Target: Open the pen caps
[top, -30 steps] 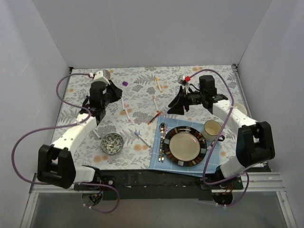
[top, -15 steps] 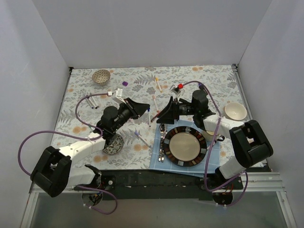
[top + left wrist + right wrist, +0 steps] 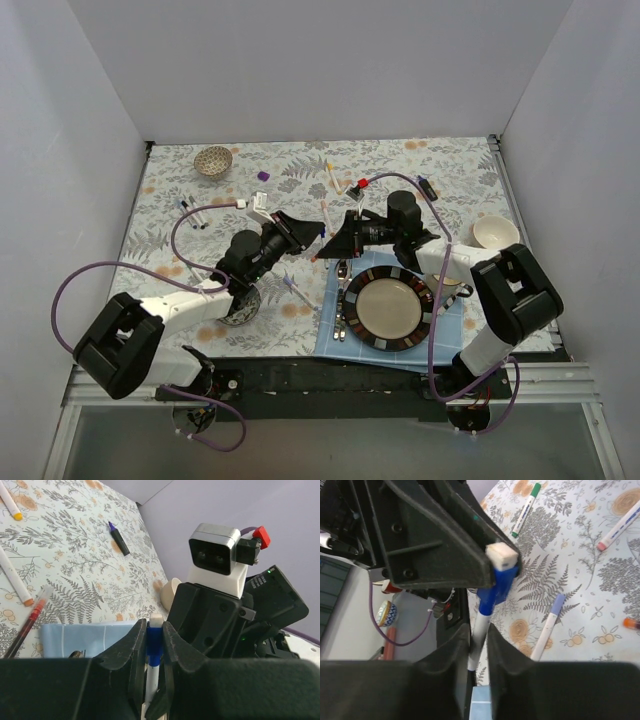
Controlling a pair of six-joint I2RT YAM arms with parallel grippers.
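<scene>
Blue pen cap (image 3: 499, 577) in left end effector (image 3: 154, 628), pen (image 3: 482, 621) in right (image 3: 478, 635).

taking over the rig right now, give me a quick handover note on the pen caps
Grippers: the left gripper is shut on the blue cap. The right gripper is shut on the same blue pen at its white barrel, held off the table.
Done: the dark purple marker lies uncapped, and a purple cap lies loose.
Left: the blue cap looks not yet off, so pull it apart. Then do the red pen, green pen, pink pen and lilac pen, all seemingly capped.
</scene>
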